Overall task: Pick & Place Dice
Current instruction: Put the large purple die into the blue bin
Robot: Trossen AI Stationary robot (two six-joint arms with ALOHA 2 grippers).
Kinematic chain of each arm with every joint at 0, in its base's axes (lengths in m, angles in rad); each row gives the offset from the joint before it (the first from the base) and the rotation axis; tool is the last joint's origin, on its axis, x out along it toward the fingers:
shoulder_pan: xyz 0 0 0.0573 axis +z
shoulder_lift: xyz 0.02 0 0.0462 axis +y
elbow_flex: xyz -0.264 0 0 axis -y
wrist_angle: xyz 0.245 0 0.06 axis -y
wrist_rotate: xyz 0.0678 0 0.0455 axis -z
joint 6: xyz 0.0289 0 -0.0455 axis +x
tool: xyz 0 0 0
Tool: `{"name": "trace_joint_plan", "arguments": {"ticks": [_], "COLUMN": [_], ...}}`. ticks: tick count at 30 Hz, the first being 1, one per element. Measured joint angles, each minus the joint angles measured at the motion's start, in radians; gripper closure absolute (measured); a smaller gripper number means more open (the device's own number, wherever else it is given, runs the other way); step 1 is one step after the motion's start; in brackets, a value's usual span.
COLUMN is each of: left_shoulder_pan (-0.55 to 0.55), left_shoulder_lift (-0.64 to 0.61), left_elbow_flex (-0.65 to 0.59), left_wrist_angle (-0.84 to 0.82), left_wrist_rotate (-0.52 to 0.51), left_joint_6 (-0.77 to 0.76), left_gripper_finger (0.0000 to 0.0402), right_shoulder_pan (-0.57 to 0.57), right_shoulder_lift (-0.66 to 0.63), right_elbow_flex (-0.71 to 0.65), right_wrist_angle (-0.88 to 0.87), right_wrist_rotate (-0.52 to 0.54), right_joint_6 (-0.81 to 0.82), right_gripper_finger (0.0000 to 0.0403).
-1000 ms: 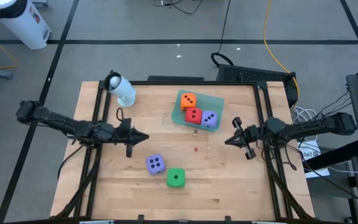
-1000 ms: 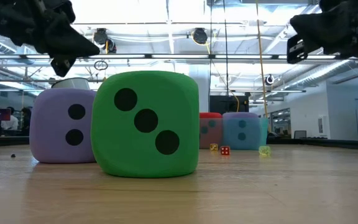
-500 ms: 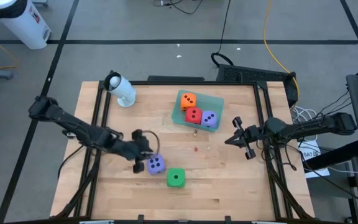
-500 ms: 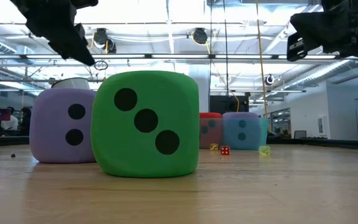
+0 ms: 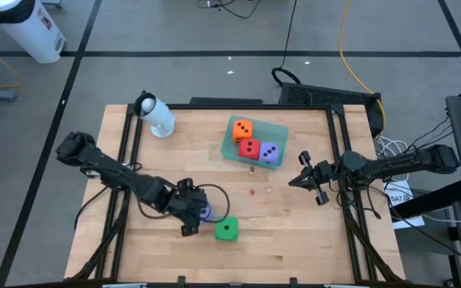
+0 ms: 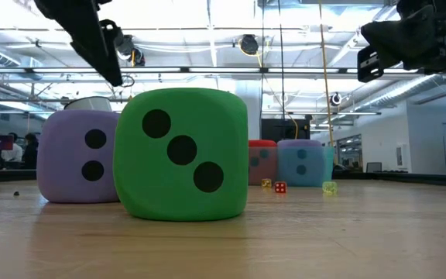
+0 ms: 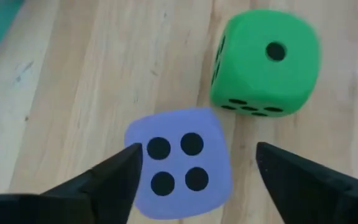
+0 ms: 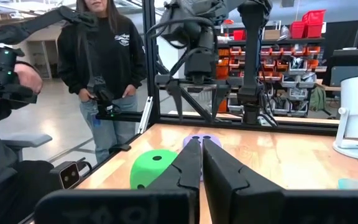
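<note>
The left gripper (image 5: 192,210) was positioned over the loose purple die (image 7: 179,163), fingers spread wide on either side, nothing gripped. From overhead that die (image 5: 204,211) was mostly hidden by the gripper. The green die (image 5: 227,230) was seen just beside it on the table (image 5: 294,240); contact between them could not be judged. The orange die (image 5: 242,129), red die (image 5: 249,148) and second purple die (image 5: 269,152) were noted in the teal tray (image 5: 281,130). The right gripper (image 5: 307,178) was held near the table's right edge, fingers closed and empty.
</note>
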Motion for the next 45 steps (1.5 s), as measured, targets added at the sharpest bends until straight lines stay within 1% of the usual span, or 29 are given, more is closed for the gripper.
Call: {"name": "trace_joint_plan", "arguments": {"ticks": [2, 5, 10, 13, 16, 18, 21, 27, 33, 36, 39, 45], "left_shoulder_pan": [-0.016, -0.045, -0.064, -0.064, -0.062, -0.062, -0.063, -0.062, -0.060, -0.065, -0.069, -0.068], "left_shoulder_lift": [0.042, 0.114, 0.251, 0.318, 0.371, 0.395, 0.413, 0.417, 0.444, 0.497, 0.530, 0.514], "left_elbow_flex": [0.035, 0.095, 0.220, 0.297, 0.347, 0.364, 0.373, 0.372, 0.350, 0.349, 0.351, 0.370], "left_wrist_angle": [-0.035, -0.075, -0.181, -0.283, -0.371, -0.417, -0.461, -0.479, -0.499, -0.505, -0.507, -0.540], "left_wrist_rotate": [-0.018, -0.036, -0.052, -0.072, -0.067, -0.050, -0.051, -0.062, -0.081, -0.095, -0.126, -0.144], "left_joint_6": [-0.021, -0.028, -0.025, -0.053, -0.071, -0.073, -0.082, -0.092, -0.150, -0.149, -0.169, -0.213], "left_gripper_finger": [0.0062, 0.0062, 0.0085, 0.0099, 0.0107, 0.0111, 0.0112, 0.0112, 0.0116, 0.0134, 0.0164, 0.0233], "right_shoulder_pan": [0.000, 0.000, 0.000, 0.000, 0.000, 0.000, 0.000, 0.000, 0.000, 0.000, 0.000, 0.000], "right_shoulder_lift": [0.000, 0.000, 0.000, 0.000, 0.000, 0.000, 0.000, 0.000, 0.000, 0.000, 0.000, 0.000], "right_elbow_flex": [0.000, 0.000, 0.000, 0.000, 0.000, 0.000, 0.000, 0.000, 0.000, 0.000, 0.000, 0.000], "right_wrist_angle": [0.001, 0.002, 0.007, 0.007, 0.007, 0.007, 0.006, 0.007, 0.007, 0.005, 0.000, -0.001], "right_wrist_rotate": [0.000, 0.000, 0.000, 0.000, 0.000, 0.000, 0.000, 0.000, 0.000, 0.000, 0.000, 0.000], "right_joint_6": [0.000, 0.000, 0.000, -0.002, -0.002, -0.003, -0.003, -0.003, -0.003, -0.003, -0.003, -0.003], "right_gripper_finger": [0.0394, 0.0395, 0.0394, 0.0394, 0.0394, 0.0394, 0.0394, 0.0394, 0.0395, 0.0394, 0.0395, 0.0394]}}
